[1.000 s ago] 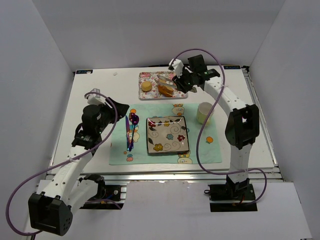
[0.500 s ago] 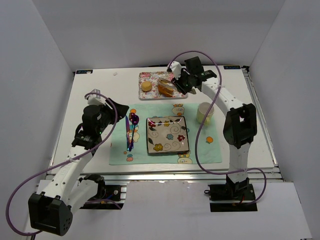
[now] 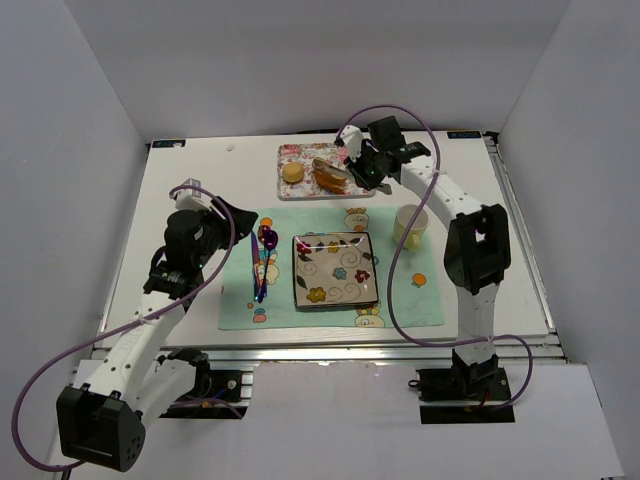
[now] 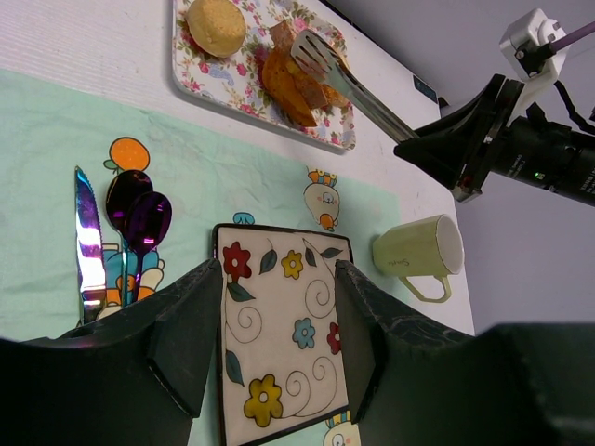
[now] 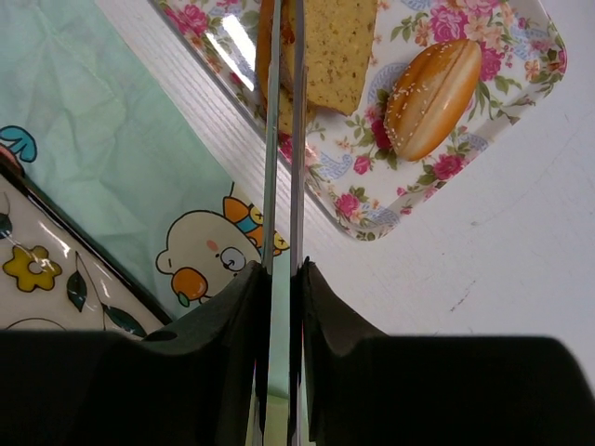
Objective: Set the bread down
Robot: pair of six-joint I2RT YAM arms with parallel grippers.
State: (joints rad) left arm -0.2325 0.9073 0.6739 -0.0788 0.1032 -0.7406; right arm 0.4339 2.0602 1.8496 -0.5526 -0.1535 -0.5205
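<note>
Right pincer [image 5: 282, 279] clenched on metal tongs [image 5: 271, 139], whose tips lie over the bread [image 5: 339, 42] on the floral tray [image 5: 372, 200] at the far side of the bench [image 3: 200, 180]; the toasted slices overlap there, beside a seeded roll [image 5: 432, 84] and a small round bun [image 4: 216, 23]; left pincer [image 4: 274, 325] hangs released to the left of the flowered square plate [image 4: 297, 269] on the green placemat [image 4: 56, 139]; knife [image 4: 88, 232] and purple spoons [image 4: 139, 218] left of the plate, pale mug [image 4: 423, 251] right.

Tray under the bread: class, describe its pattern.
The tray is white with pink and red flowers, clearest in the right wrist view.
</note>
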